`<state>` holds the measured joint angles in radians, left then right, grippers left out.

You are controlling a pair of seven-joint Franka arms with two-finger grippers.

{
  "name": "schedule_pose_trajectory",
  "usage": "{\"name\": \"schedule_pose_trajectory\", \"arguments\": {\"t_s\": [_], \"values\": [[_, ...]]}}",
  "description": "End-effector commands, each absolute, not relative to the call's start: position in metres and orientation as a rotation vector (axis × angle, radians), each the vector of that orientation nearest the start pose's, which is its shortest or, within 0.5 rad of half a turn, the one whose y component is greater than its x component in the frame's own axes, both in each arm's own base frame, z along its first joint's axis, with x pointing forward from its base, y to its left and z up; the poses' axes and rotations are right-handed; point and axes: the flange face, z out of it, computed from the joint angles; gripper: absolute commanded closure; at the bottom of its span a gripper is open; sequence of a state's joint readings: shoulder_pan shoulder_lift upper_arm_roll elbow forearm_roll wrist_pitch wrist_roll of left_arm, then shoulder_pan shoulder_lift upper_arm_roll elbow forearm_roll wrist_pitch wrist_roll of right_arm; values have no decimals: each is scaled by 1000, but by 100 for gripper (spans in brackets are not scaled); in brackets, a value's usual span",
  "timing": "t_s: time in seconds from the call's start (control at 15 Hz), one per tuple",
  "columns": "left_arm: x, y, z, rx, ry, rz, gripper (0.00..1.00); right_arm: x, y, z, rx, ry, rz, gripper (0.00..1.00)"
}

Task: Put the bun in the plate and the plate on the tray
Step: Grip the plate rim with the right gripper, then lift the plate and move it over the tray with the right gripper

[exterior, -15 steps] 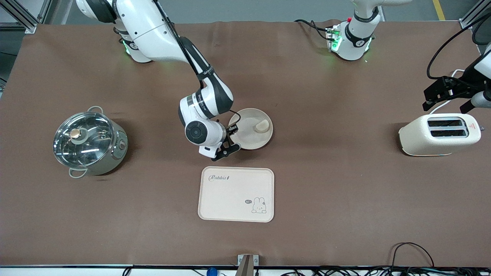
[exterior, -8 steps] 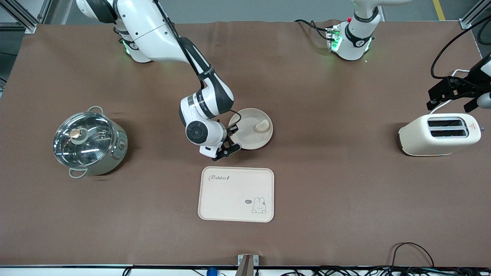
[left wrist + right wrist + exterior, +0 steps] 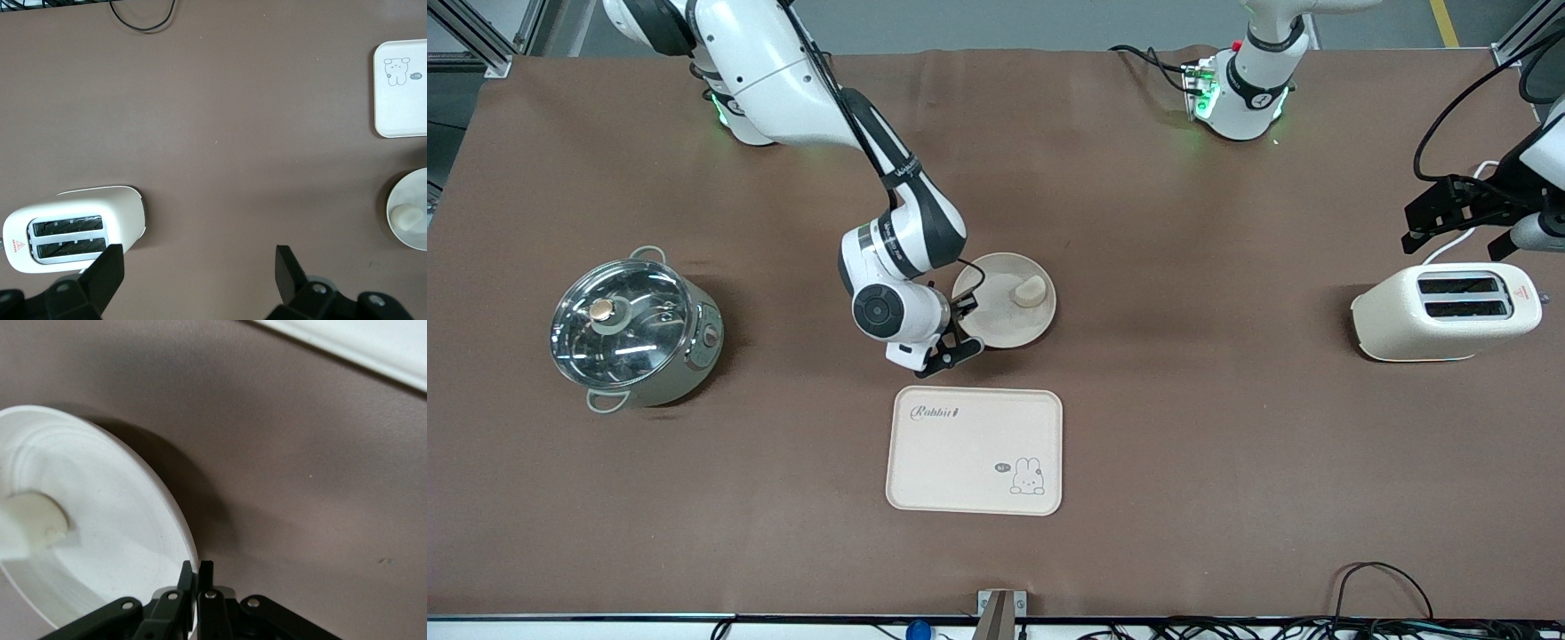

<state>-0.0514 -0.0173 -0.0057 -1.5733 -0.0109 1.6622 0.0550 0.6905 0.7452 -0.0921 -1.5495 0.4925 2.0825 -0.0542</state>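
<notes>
The right hand (image 3: 959, 345) was pinched shut on the rim of the plate (image 3: 996, 322), at the edge nearest the front camera and toward the right arm's end of the worktop (image 3: 1192, 427); in the right wrist view its two fingers (image 3: 207, 572) met almost flush with only the thin rim between them. The plate's shadow in that view suggested it was tipped or just raised off the worktop, though I could not tell for certain. The bun (image 3: 1029, 291) lay inside the plate, off-centre toward the left arm's end, so the first half of the task looked done. What remained was the second half: the tray (image 3: 975, 450) sat bare on the worktop, nearer the front camera than the plate and apart from it, waiting for the plate to be carried over and set down. The right arm reached from its base down to the middle of the worktop, elbow bent and wrist turned so the hand came at the rim from the side and low. The left hand (image 3: 193, 270) waited over the toaster (image 3: 1446, 312) at its own end of the worktop, fingers spread wide and holding nothing. A lidded steel pot (image 3: 633, 327) stood at the right arm's end, untouched.
</notes>
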Motion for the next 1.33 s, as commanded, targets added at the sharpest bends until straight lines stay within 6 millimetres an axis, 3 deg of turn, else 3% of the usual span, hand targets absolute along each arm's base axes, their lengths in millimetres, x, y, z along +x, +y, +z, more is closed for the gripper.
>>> {"name": "schedule_pose_trajectory", "arguments": {"t_s": [0.0, 0.13, 0.53, 0.73, 1.0, 1.27], "values": [[558, -35, 647, -3153, 169, -157, 0, 568, 412, 238, -2767, -436, 445, 99], [558, -34, 647, -3153, 171, -157, 0, 593, 398, 262, -2765, -359, 417, 99], [558, -36, 646, -3153, 174, -155, 0, 654, 326, 285, -2749, -191, 306, 99], [558, -36, 646, -3152, 174, -155, 0, 687, 304, 278, -2699, -83, 221, 99], [558, -34, 646, -3152, 171, -155, 0, 716, 305, 258, -2672, 60, 142, 99], [558, -34, 646, -3152, 174, -155, 0, 728, 311, 227, -2623, 149, 53, 99]]}}
